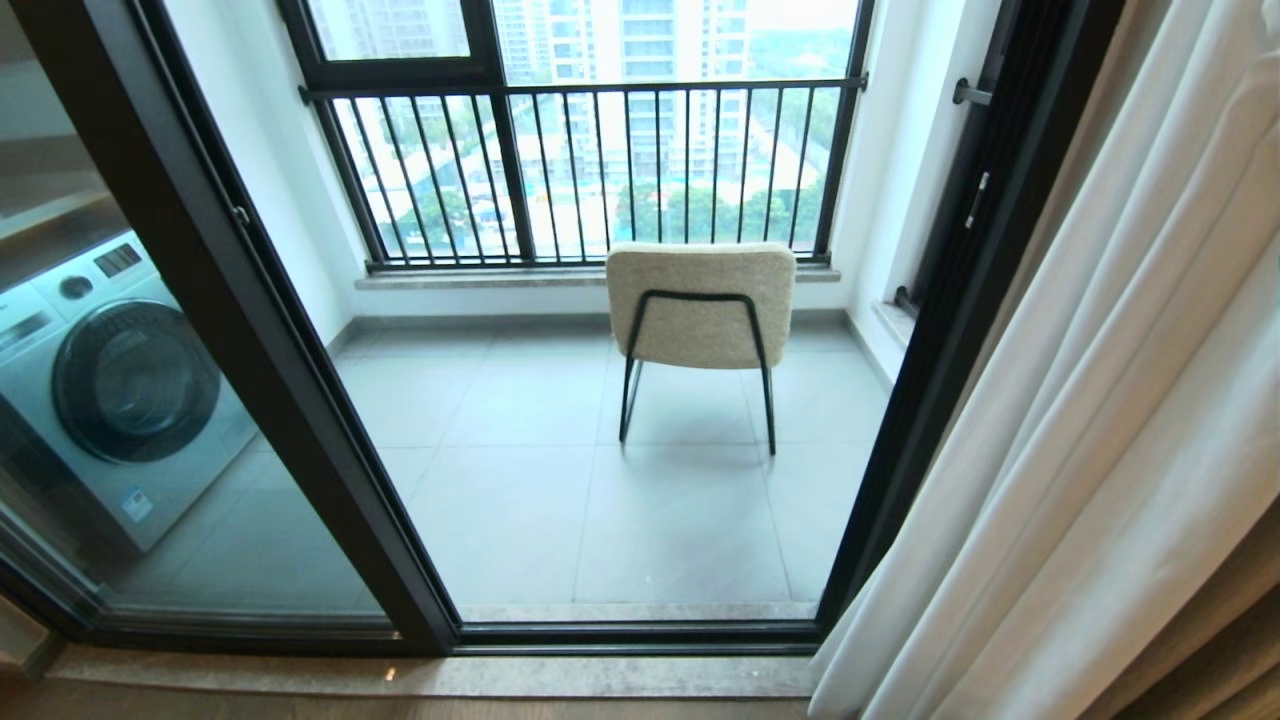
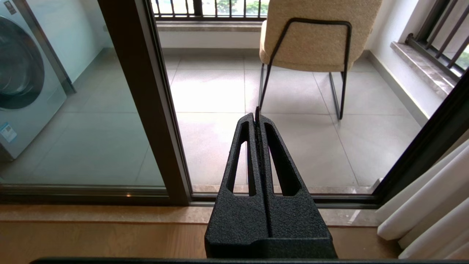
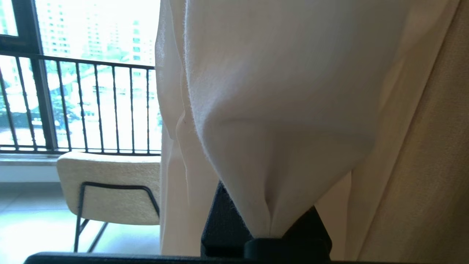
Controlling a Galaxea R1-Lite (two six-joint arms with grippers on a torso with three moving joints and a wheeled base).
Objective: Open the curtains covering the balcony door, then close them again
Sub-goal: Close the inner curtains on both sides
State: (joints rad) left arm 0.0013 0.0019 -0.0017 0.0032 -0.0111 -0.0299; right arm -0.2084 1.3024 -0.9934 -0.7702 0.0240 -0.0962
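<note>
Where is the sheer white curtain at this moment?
In the head view the curtain hangs bunched at the right, beside the balcony door frame; the right end effector is shut on a fold.

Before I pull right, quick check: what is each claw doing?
Left claw: shut, empty, idle before the balcony door.
Right claw: shut on the curtains.

curtains (image 1: pixel 1090 420): plain white, softly see-through
drape (image 3: pixel 432 146): beige-tan
door frame (image 1: pixel 250 330): dark black-brown
chair (image 1: pixel 700 300): cream nubby fabric, black metal legs
railing (image 1: pixel 590 170): black bars
floor tiles (image 1: pixel 560 480): pale grey
washing machine (image 1: pixel 110 390): silver-grey, dark round door
left gripper (image 2: pixel 257 113): textured black
</note>
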